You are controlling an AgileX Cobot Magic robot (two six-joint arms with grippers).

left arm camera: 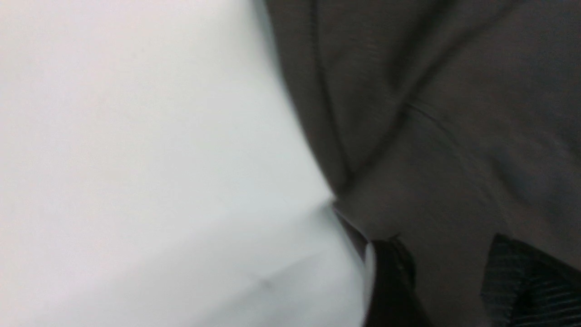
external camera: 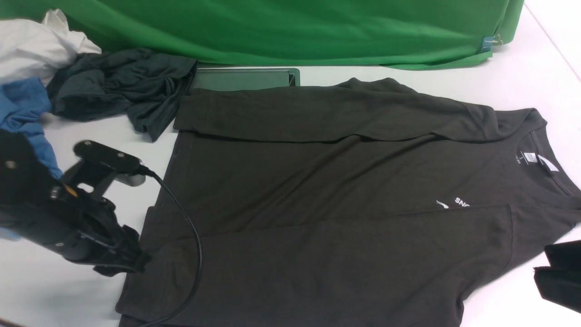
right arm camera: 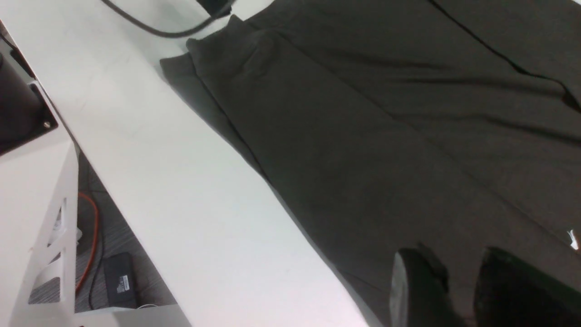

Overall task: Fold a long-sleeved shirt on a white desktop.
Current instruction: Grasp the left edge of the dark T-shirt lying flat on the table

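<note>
the long-sleeved shirt (external camera: 317, 181) lies along the near edge of the counter (external camera: 535, 86), sleeves folded inward; the left tool (left arm camera: 447, 268) has fingertips apart, and the right tool's (right arm camera: 463, 272) are apart too.

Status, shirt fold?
Both grippers open, left, right. Dark brownish-black knit long-sleeved shirt: both sleeves folded inward. Black cable arcs over it.

Dark long-sleeved shirt (external camera: 345, 181), 2 sides folded inward, on white desktop (external camera: 513, 304)
</note>
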